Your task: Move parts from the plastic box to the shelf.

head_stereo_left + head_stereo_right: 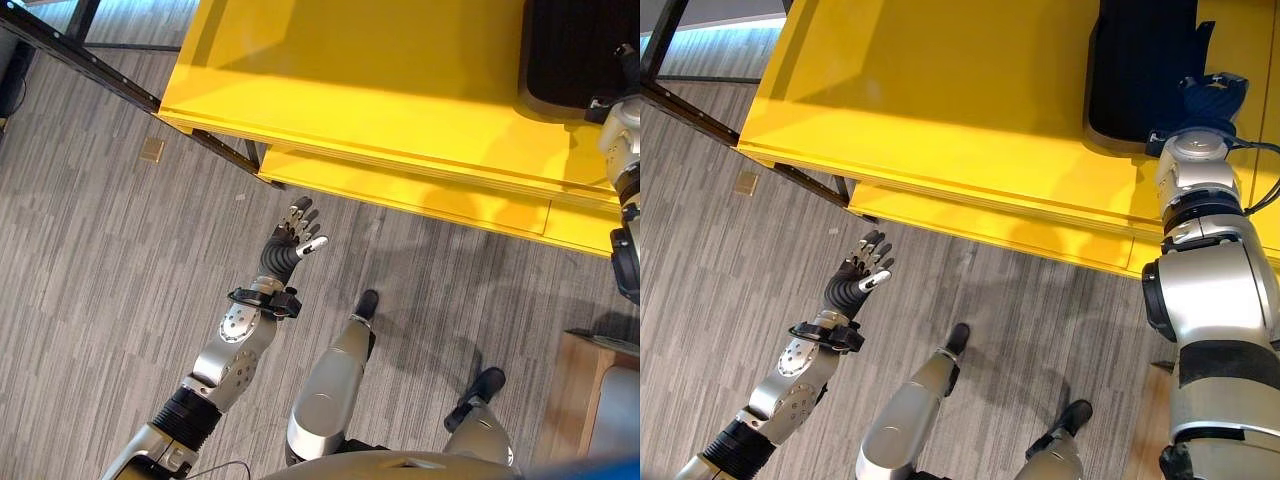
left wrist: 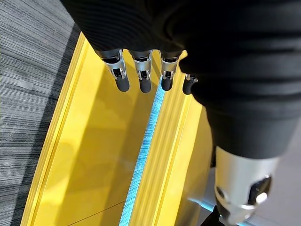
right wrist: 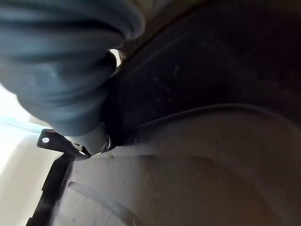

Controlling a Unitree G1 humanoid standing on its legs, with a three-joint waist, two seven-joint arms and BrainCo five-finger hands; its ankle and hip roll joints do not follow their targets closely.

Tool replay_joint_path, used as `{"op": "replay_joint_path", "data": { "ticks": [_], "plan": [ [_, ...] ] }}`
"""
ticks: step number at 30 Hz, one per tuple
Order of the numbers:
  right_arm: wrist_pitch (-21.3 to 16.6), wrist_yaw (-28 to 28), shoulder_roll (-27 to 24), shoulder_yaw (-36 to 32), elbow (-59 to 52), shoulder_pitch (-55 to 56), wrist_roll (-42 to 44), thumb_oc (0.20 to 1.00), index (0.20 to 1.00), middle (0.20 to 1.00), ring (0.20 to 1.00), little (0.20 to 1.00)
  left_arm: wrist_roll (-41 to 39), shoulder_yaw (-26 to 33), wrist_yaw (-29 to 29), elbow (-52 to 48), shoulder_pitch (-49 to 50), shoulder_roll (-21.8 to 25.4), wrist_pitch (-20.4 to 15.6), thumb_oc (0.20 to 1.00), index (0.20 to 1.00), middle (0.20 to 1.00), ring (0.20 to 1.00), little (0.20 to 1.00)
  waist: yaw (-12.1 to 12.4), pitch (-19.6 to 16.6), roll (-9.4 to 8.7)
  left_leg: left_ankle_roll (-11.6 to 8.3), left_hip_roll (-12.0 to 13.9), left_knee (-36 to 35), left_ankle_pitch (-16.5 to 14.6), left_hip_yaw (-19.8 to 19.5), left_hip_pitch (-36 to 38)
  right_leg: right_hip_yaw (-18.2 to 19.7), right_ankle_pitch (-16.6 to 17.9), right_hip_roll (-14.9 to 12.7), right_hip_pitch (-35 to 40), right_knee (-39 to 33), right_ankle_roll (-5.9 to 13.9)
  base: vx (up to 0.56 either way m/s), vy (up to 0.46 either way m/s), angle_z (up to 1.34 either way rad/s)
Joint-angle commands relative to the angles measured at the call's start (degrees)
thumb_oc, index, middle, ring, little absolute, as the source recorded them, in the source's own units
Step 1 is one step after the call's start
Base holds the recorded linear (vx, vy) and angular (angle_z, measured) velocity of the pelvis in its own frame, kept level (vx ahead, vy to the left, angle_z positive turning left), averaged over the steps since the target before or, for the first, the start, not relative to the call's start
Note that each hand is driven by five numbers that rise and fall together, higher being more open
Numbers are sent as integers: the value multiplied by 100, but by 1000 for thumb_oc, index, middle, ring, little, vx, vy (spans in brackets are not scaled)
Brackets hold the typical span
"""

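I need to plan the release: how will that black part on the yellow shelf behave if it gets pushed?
The black ribbed part lies flat and broad on the yellow shelf, so it probably slides rather than rolls or tips. Its moulded look suggests it is stiff. The right hand is at its edge.

Bright, even light falls from overhead on the glossy yellow metal shelf, whose top carries a soft pale sheen and a darker band toward its far side. The upper tier throws a shadow on the lower yellow ledge. Faint, soft-edged shadows lie on the grey striped carpet floor. In the left wrist view a thin blue-white glare line runs between the yellow panels. The right wrist view is dim and blurred, with a washed-out bright patch at one edge.
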Motion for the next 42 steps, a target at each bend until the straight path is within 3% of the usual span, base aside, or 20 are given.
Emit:
{"op": "replay_joint_path", "data": {
  "ticks": [1,20,21,27,33,35,37,42],
  "plan": [
    [-419,-101,-440,240,-168,-836,252,1000,1000,1000,1000,1000,-172,131,38,-521,-118,254,-397,1000,1000,1000,1000,1000,73,-21,-206,-33,130,73,303,145,-608,326,-707,-165,52,1122,-103,0,0,0],
    [-522,-185,-116,228,-441,-907,344,1000,1000,1000,1000,1000,-208,181,33,-456,-130,362,-445,1000,1000,1000,1000,1000,61,-119,-295,-63,185,22,313,167,-494,274,-693,-88,212,990,-88,-5,3,0],
    [-538,-193,-94,229,-517,-907,327,1000,1000,1000,1000,1000,-211,185,16,-443,-137,362,-445,1000,1000,1000,1000,1000,52,-118,-290,-28,181,-12,473,182,-508,235,-566,-102,172,971,-110,-88,61,-2],
    [-620,-211,44,337,-879,-823,175,1000,1000,1000,1000,1000,-264,227,-35,-434,-105,393,-470,1000,1000,1000,1000,1000,-29,-181,-376,-48,255,-58,485,224,-359,292,-533,-53,253,896,-107,-26,16,-6],
    [-732,-288,367,400,-2466,-67,-496,1000,1000,1000,1000,1000,-248,433,-72,-375,34,373,-444,1000,1000,1000,1000,1000,-320,-228,-534,-77,435,-140,512,334,-100,512,-498,50,283,839,-149,-36,26,-20],
    [-842,-258,506,124,-3800,729,-774,1000,1000,1000,1000,1000,-231,581,-87,-333,160,337,-397,1000,1000,1000,1000,1000,-526,-266,-618,-100,559,-234,542,408,108,617,-470,113,351,765,-160,-27,-3,-26],
    [-891,-182,637,-75,-4433,1242,-933,1000,1000,1000,1000,1000,-243,653,-119,-299,264,343,-358,1000,1000,1000,1000,1000,-638,-318,-674,-104,624,-374,633,445,234,649,-403,162,393,668,-167,-33,-27,-27],
    [-1185,547,1267,-1012,-6899,4168,-1310,1000,1000,1000,1000,1000,-92,1166,-374,-237,887,219,-178,1000,1000,1000,1000,1000,-1102,-675,-836,-185,1115,-1101,934,728,989,886,-255,447,694,195,-103,17,-102,-53]
  ]
}}
